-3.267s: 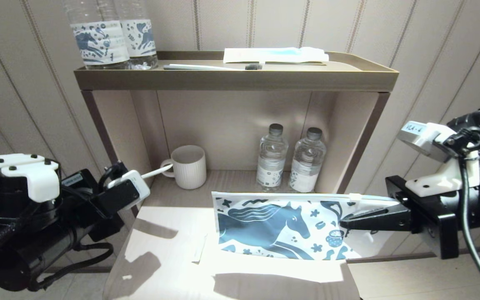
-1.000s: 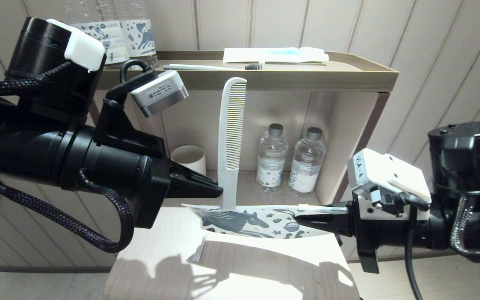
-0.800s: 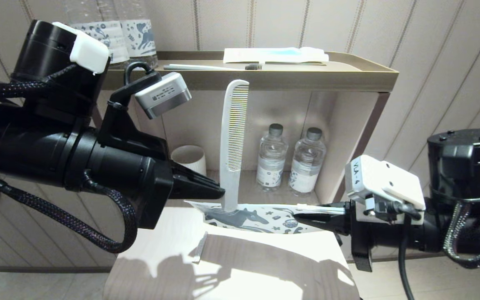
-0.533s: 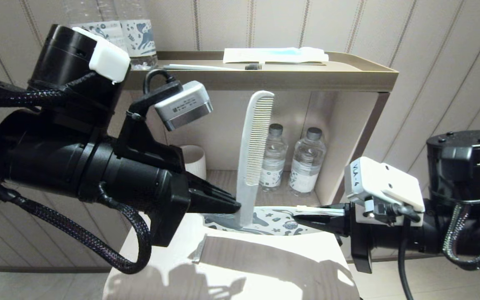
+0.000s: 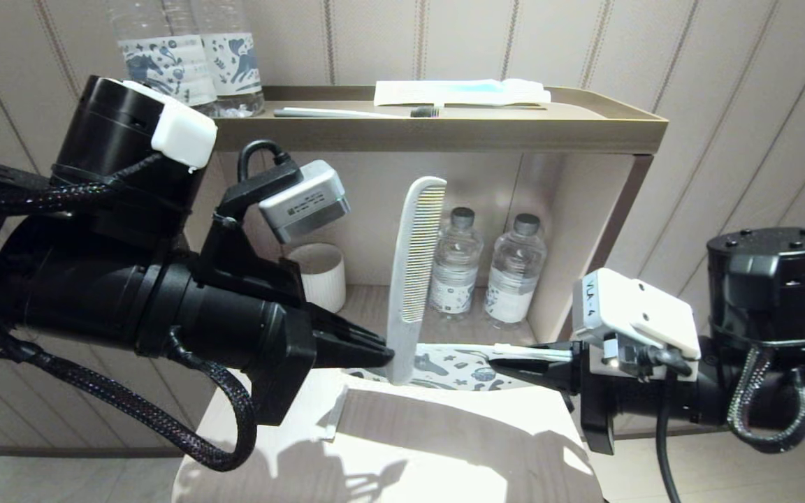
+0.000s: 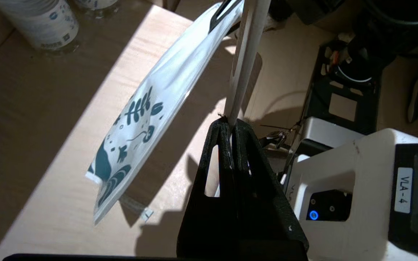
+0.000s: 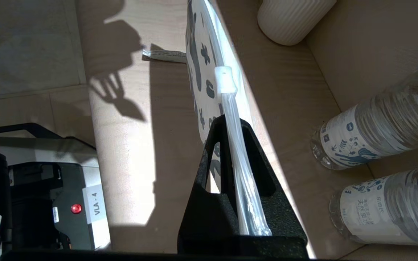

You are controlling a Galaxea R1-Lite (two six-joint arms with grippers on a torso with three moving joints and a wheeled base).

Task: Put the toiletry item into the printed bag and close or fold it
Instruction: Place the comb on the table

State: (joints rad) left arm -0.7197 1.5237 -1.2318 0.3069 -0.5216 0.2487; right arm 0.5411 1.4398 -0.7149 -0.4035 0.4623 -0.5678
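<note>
My left gripper (image 5: 385, 356) is shut on the handle end of the white comb (image 5: 413, 269), which stands nearly upright with its teeth at the top. In the left wrist view the comb (image 6: 247, 61) rises from the closed fingers (image 6: 227, 128) beside the printed bag (image 6: 151, 119). My right gripper (image 5: 507, 363) is shut on the bag's zip edge and holds the printed bag (image 5: 455, 367) above the low table. From the right wrist camera, the bag (image 7: 203, 72) hangs edge-on with its white zip slider (image 7: 225, 79) just beyond the fingers. The comb's lower tip sits at the bag's left end; whether it is inside is hidden.
A white mug (image 5: 320, 276) and two water bottles (image 5: 486, 269) stand in the shelf niche behind the bag. On the top tray (image 5: 444, 133) lie a toothbrush (image 5: 353, 112), a white-and-blue packet (image 5: 462, 91) and two horse-label bottles (image 5: 189, 59). A small paper strip (image 5: 336, 419) lies on the table.
The left arm swung in with the comb, carried it rightward then back a little left, and lowered it toward the bag's left end. The right gripper tilted the bag flatter and edge-on.
</note>
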